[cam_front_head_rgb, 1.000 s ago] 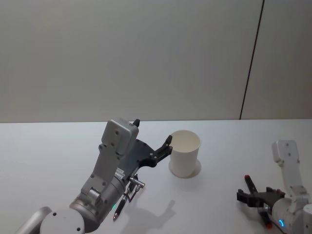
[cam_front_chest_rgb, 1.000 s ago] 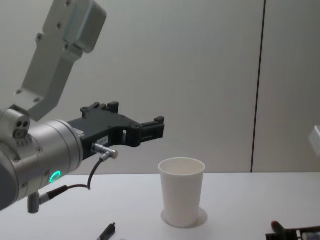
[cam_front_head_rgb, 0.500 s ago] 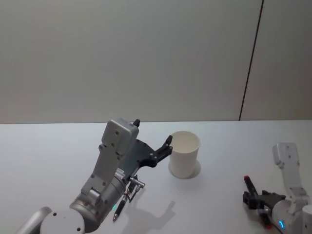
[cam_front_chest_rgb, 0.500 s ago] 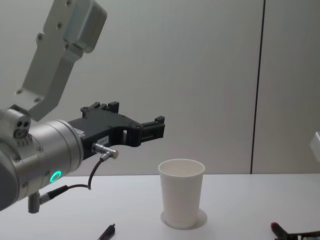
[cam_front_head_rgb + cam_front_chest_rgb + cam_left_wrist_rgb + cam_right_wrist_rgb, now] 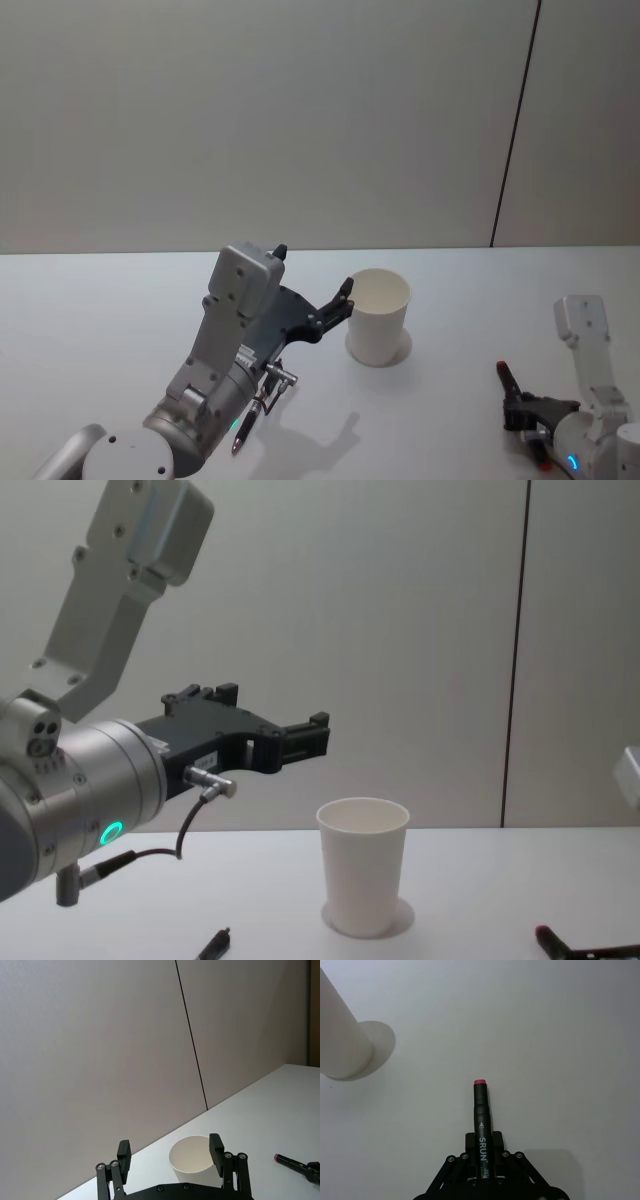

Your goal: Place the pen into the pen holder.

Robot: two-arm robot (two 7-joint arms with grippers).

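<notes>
Head view: white cup (image 5: 378, 318) stands upright at centre frame on the table (image 5: 120, 300), mouth open and nothing showing inside. Right gripper (image 5: 527, 410) sits low at the lower right, well apart from the cup. Right wrist view: its jaws are clamped on the black pen (image 5: 481, 1119) near the pen's back end; the barrel sticks straight out from the fingers with the pink-red tip toward mid frame, and the cup's side shows at the upper left edge. Chest view: the pen's red tip pokes in at the bottom right corner, close above the table, right of the cup and lower than its rim. Left gripper (image 5: 170, 1151) hangs raised over the table at centre left of the head view, fingers spread wide and holding nothing, one fingertip just beside the cup's left rim there. In the chest view it is left of the cup and higher than the rim. Left wrist view: the cup shows between the two spread fingers, farther off. A second dark pen-like thing (image 5: 246, 415) lies on the table at lower left, under the left arm.
</notes>
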